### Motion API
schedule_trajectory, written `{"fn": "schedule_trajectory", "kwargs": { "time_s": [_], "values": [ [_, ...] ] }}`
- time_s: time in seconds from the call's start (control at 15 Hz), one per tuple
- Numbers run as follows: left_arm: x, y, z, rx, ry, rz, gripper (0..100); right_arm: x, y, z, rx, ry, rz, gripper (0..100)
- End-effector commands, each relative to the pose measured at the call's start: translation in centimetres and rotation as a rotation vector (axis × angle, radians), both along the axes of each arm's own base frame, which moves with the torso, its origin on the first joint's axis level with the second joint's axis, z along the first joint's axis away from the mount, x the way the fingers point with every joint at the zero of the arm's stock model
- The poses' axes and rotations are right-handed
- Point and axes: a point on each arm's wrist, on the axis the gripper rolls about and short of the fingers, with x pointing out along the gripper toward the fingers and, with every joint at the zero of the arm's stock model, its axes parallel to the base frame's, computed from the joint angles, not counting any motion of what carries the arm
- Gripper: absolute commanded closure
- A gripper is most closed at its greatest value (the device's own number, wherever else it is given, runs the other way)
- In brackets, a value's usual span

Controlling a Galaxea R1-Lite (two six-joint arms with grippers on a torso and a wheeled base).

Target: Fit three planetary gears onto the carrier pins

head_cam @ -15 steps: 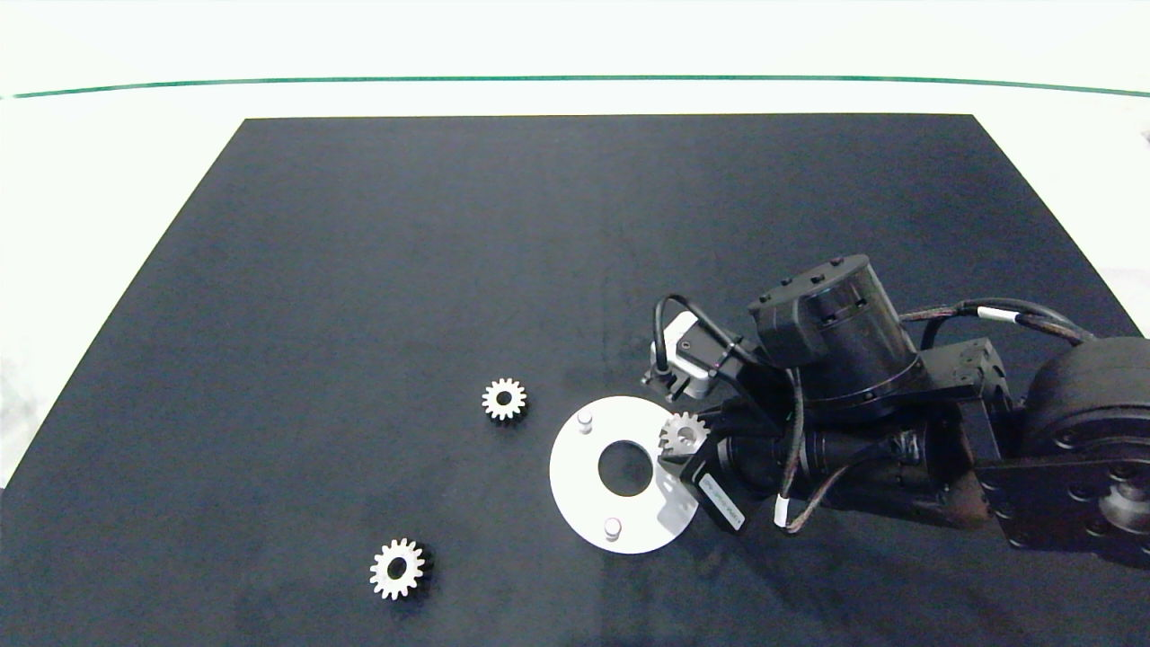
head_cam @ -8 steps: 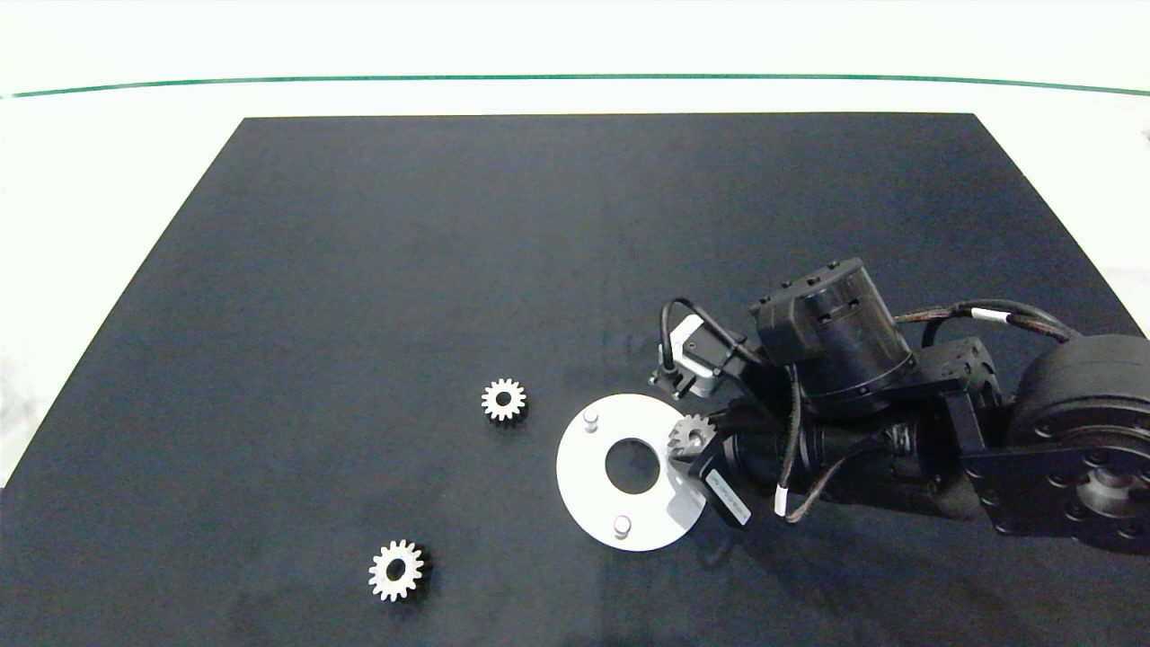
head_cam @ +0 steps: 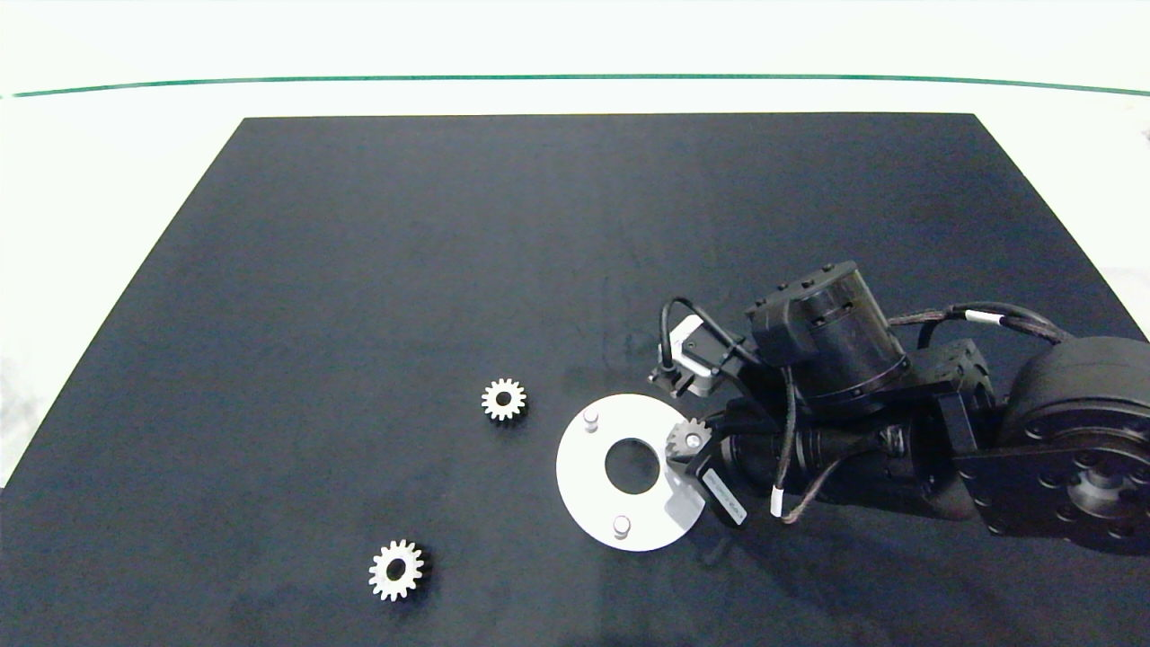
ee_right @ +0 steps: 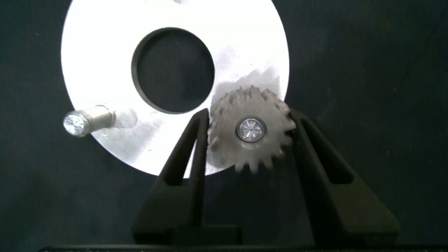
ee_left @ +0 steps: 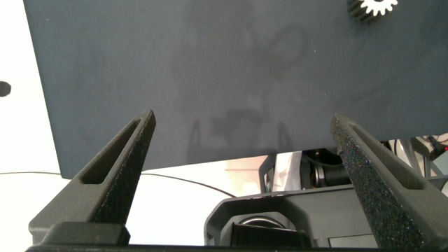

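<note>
Now the right claw [ee_right: 250,136] grips one gear [ee_right: 250,129] over the white disc [head_cam: 588,467], its hole centred on the pin [ee_right: 250,130] beneath. Two gears [head_cam: 504,399] [head_cam: 396,569] lie on the desk [head_cam: 359,270] beyond the disc. Left claw [ee_left: 245,150] hangs released, far from the disc.

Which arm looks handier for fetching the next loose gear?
Probably the right: its pincer is at the white disc, near the gear. The left pincer hangs open at the mat's edge.
</note>
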Motion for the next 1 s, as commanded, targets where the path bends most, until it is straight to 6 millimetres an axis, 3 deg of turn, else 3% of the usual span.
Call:
{"fn": "schedule_trajectory", "kwargs": {
  "time_s": [0.07, 0.27, 0.4, 0.73, 1.0],
  "values": [
    [0.0, 0.0, 0.1, 0.001, -0.001, 0.001, 0, -0.3, -0.2, 0.2, 0.01, 0.001, -0.006, 0],
    [-0.1, 0.0, 0.3, 0.001, -0.007, -0.005, 0, -0.9, -0.7, 1.1, 0.036, 0.005, -0.025, 0],
    [0.0, 0.0, 0.5, 0.006, -0.005, -0.011, 0, -2.2, -1.9, 2.8, 0.071, -0.002, -0.042, 0],
    [1.3, -0.3, 0.7, 0.057, 0.048, -0.127, 0, -7.4, -7.2, 7.5, 0.2, -0.051, -0.137, 0],
    [3.6, -1.0, 1.3, 0.05, 0.023, -0.229, 0, -10.9, -11.5, 8.7, 0.26, -0.113, -0.201, 0]
  ]
}}
